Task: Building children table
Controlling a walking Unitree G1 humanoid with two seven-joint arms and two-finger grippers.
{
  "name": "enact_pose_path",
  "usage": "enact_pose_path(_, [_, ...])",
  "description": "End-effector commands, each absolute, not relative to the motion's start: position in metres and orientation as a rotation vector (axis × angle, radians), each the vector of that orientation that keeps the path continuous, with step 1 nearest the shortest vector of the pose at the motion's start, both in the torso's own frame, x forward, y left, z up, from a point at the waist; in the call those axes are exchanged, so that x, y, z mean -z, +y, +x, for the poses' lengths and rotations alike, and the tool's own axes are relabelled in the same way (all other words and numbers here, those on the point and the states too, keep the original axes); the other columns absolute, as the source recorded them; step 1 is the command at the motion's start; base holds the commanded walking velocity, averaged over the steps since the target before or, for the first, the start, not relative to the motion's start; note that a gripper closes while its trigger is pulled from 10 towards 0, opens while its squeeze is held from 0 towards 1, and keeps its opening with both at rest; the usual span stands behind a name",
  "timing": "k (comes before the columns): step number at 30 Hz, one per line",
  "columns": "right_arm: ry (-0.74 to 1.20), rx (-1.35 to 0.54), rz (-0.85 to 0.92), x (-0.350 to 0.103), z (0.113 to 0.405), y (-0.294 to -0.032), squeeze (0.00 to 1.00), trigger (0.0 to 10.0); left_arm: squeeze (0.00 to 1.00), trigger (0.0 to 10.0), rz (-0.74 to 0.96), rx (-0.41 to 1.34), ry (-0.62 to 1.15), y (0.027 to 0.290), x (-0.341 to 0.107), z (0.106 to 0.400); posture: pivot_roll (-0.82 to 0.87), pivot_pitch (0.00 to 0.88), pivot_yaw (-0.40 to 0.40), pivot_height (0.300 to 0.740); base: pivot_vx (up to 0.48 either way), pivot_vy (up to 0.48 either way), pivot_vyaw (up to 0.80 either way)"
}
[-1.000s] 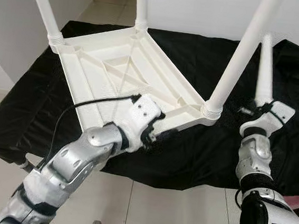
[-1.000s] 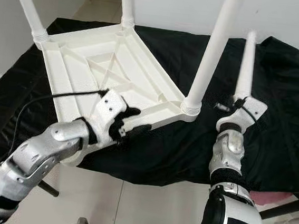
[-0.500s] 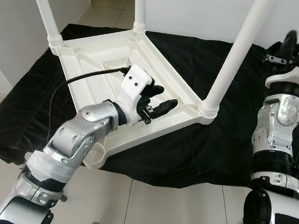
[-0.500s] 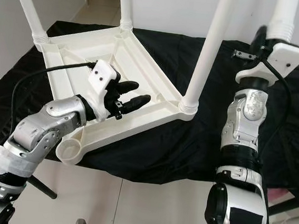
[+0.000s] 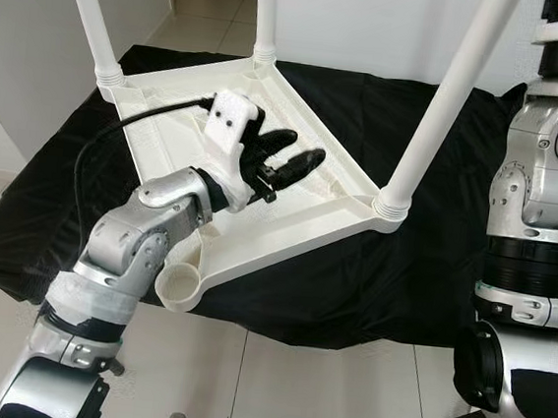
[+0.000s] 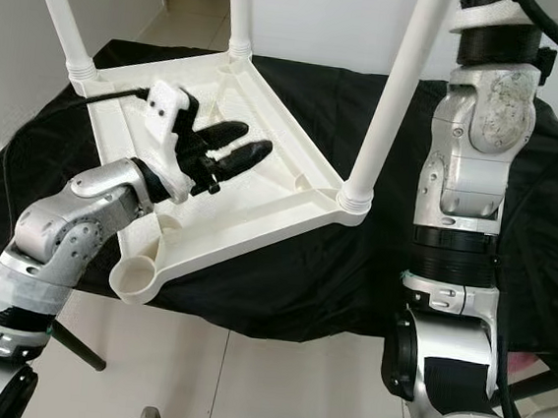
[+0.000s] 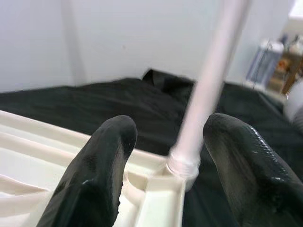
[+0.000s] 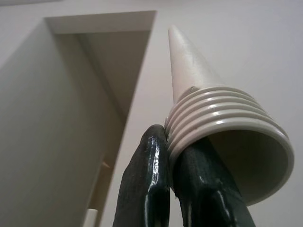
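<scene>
Three legs fitted | fourth leg (image 8: 203, 99) pinched in your right gripper (image 8: 177, 142) | left gripper (image 5: 282, 160) spread over tabletop (image 5: 307, 222) | next: seat it in near-left socket (image 5: 179, 285)

The left gripper (image 5: 286, 159) hangs with its fingers spread well above the ribbed underside of the upturned white table top (image 5: 309, 224). Ahead of its fingertips the nearest fitted leg (image 5: 441, 106) rises from its corner collar and bars the straight way forward. Two more legs (image 5: 88, 13) stand at the far corners behind and beside it, so the room over the middle of the top is open from above. The empty corner socket (image 5: 180, 286) lies below the forearm, unobstructed. Black cloth (image 5: 332, 278) past the near edge offers flat free ground.
</scene>
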State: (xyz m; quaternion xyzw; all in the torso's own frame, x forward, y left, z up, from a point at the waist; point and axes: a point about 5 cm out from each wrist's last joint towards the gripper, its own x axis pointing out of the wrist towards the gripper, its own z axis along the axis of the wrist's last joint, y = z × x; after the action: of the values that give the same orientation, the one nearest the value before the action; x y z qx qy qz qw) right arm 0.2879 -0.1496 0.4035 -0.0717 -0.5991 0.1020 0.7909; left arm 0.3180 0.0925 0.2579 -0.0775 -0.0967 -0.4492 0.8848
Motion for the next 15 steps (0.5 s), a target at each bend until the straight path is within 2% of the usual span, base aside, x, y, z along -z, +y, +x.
enact_pose_path(1, [-1.269,-0.298,-0.17,-0.398,0.287,-0.139,0.0,10.0,0.0,10.0,-0.165,1.043,-0.229,0.098,-0.266,0.316,0.01,0.0,0.012,0.74,0.0,0.0,0.0])
enact_pose_path(4, [-1.255,-0.305,-0.169,-0.395,0.289,-0.138,0.0,10.0,0.0,10.0,-0.164,1.042,-0.231,0.1,-0.266,0.317,0.01,0.0,0.012,0.74,0.0,0.0,0.0])
enact_pose_path(12, [-1.063,-0.376,-0.184,-0.35,0.3,-0.132,0.0,10.0,0.0,10.0,-0.224,1.078,-0.261,0.114,-0.28,0.317,0.01,0.0,-0.005,0.74,0.0,0.0,0.0])
enact_pose_path(13, [-0.992,-0.439,-0.218,-0.335,0.301,-0.125,0.0,10.0,0.76,10.0,-0.25,1.108,-0.256,0.117,-0.282,0.317,0.01,0.0,-0.007,0.74,0.0,0.0,0.0])
enact_pose_path(14, [-0.992,-0.439,-0.218,-0.335,0.301,-0.125,0.0,10.0,0.76,10.0,-0.25,1.108,-0.256,0.117,-0.282,0.317,0.01,0.0,-0.007,0.74,0.0,0.0,0.0])
enact_pose_path(15, [-0.938,-0.486,-0.228,-0.322,0.301,-0.12,0.0,10.0,1.0,10.0,-0.291,1.144,-0.248,0.12,-0.284,0.317,0.01,0.0,-0.007,0.74,0.0,0.0,0.0])
